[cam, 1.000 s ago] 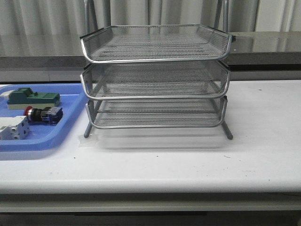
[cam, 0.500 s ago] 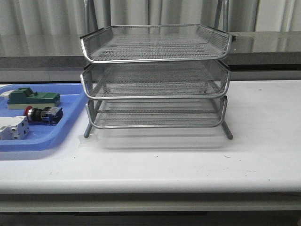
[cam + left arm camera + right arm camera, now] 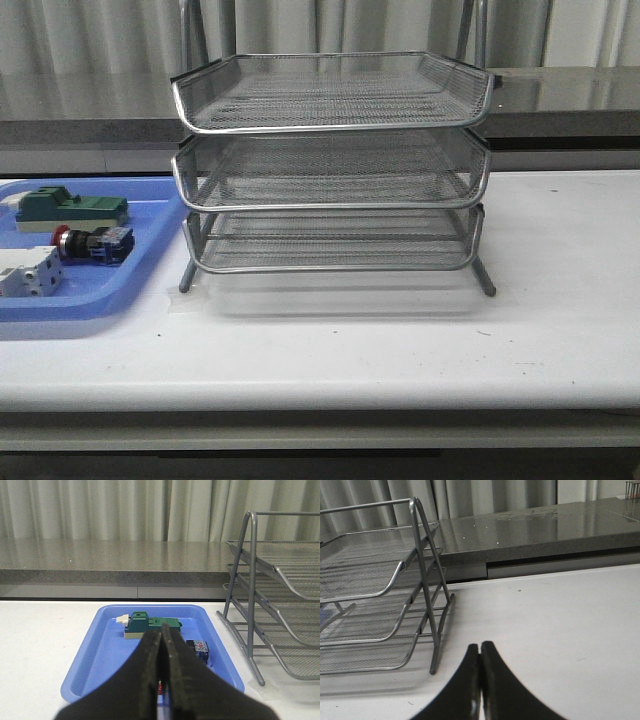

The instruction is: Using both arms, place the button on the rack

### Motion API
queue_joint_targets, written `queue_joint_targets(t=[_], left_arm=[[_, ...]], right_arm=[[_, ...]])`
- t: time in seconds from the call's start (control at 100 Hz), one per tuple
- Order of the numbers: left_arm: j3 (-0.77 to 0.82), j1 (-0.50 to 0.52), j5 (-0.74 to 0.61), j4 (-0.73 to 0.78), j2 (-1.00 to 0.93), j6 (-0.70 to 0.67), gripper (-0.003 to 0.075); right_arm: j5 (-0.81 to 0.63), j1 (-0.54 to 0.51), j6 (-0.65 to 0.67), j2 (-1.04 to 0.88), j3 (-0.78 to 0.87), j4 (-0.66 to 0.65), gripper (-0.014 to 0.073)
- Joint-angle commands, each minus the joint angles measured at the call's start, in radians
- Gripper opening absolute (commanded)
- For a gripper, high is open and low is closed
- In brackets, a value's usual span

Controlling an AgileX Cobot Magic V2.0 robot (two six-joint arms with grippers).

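The button [image 3: 92,243], with red cap, black body and blue rear block, lies on its side in the blue tray [image 3: 110,300] at the left of the table. In the left wrist view its blue rear block [image 3: 198,648] shows beside my fingers; the rest is hidden behind them. The three-tier wire-mesh rack [image 3: 330,165] stands in the middle of the table, its tiers bare. My left gripper [image 3: 161,632] is shut and empty, above the tray's near side. My right gripper [image 3: 480,645] is shut and empty, over bare table right of the rack [image 3: 375,600]. Neither gripper shows in the front view.
The tray also holds a green block-shaped part [image 3: 70,210] at the back and a white terminal block [image 3: 28,272] at the front. A grey ledge [image 3: 560,110] and curtains run behind the table. The table's front edge [image 3: 320,395] is near.
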Motion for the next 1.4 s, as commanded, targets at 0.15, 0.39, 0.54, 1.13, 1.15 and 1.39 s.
queue_joint_targets(t=[0.15, 0.39, 0.54, 1.13, 1.15, 1.39], left_arm=[[0.048, -0.007, -0.081, 0.0, -0.022, -0.01, -0.002], [0.048, -0.007, -0.081, 0.0, -0.022, -0.01, -0.002], [0.048, -0.007, -0.081, 0.0, -0.022, -0.01, -0.002], [0.048, -0.007, -0.081, 0.0, -0.022, -0.01, -0.002], [0.048, -0.007, -0.081, 0.0, -0.022, -0.01, -0.002], [0.048, -0.007, -0.081, 0.0, -0.022, -0.01, -0.002]], right_arm=[[0.229, -0.006, -0.006, 0.226, -0.295, 0.035, -0.006], [0.491, -0.006, -0.006, 0.507, -0.527, 0.077, -0.006], [0.496, -0.006, -0.006, 0.618, -0.556, 0.16, -0.006], [0.406, -0.004, -0.011, 0.823, -0.55, 0.503, 0.0384], [0.398, -0.004, -0.012, 0.831, -0.55, 0.509, 0.0402], [0.285, 0.001, -0.191, 0.967, -0.55, 0.729, 0.0421]])
